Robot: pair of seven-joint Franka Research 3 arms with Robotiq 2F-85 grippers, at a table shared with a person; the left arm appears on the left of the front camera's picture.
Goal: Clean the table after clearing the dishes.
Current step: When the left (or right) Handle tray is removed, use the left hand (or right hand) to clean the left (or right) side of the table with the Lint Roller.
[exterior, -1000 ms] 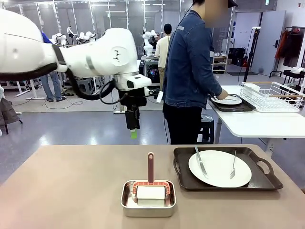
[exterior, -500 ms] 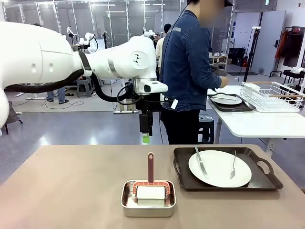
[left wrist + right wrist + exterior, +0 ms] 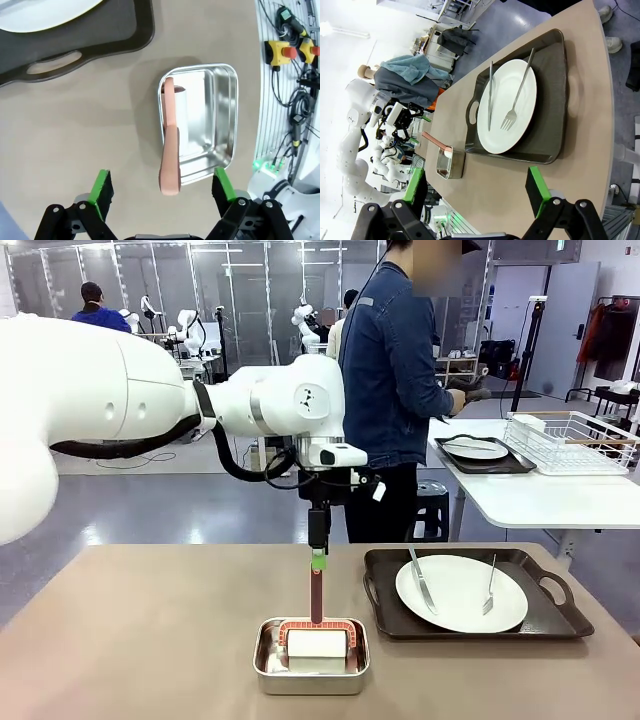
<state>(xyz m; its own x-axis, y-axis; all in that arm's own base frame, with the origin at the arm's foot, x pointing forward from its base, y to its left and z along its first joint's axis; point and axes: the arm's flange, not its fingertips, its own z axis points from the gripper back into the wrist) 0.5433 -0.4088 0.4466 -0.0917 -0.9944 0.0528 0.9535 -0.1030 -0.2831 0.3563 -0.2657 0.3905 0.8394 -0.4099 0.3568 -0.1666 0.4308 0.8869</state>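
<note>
The left arm (image 3: 120, 410) is glossy white and rounded, with a black band at one joint. Black cables (image 3: 240, 474) loop beside its wrist (image 3: 305, 405). Below that wrist the left gripper (image 3: 162, 186) is black with green pads (image 3: 103, 186); the right gripper (image 3: 476, 187) looks alike.

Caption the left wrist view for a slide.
Open left gripper lined up on the roller's reddish handle, which leans out of the steel pan on the table, beside a dark tray.

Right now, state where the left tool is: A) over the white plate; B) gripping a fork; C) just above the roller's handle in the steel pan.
C: the left tool hangs open, green pads either side of the roller handle sticking out of the steel pan.
</note>
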